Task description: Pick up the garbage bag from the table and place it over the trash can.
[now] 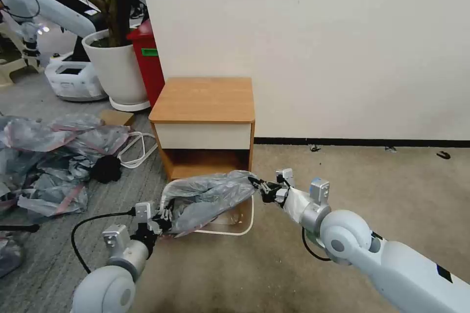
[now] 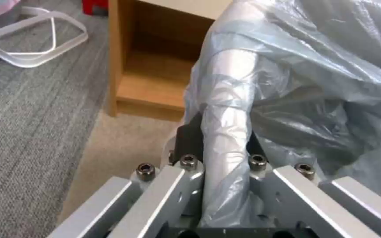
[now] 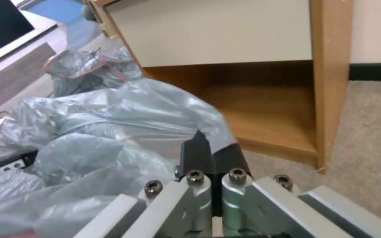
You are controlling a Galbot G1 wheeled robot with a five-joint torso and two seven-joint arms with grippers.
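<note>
**Trainee:** Where's the garbage bag [image 1: 210,198] right now?

**Operator:** Off the table [image 1: 203,100] and stretched between my two arms, draped across the top of the trash can [image 1: 242,227] that sits on the carpet in front of the table's lower shelf. My left gripper [image 1: 164,220] is clenched on the can's white rim at its left side, with the bag's film over it; in the left wrist view that film-covered rim runs straight between the jaws. My right gripper [image 1: 264,188] is pinched shut on the far-right corner of the bag.

**Trainee:** How does it handle?

**Operator:** I judge it nearly weightless, limp and slippery. It sags wherever I don't support it, and thin film like this could tear if I pull the arms too far apart. I'd hold it by the edge, at opposite ends, so the mouth can spread.

**Trainee:** Anything in the can?

**Operator:** I see a bare stretch of inner wall on the right; the bag hides the rest. The mouth isn't yet around the rim.
</note>
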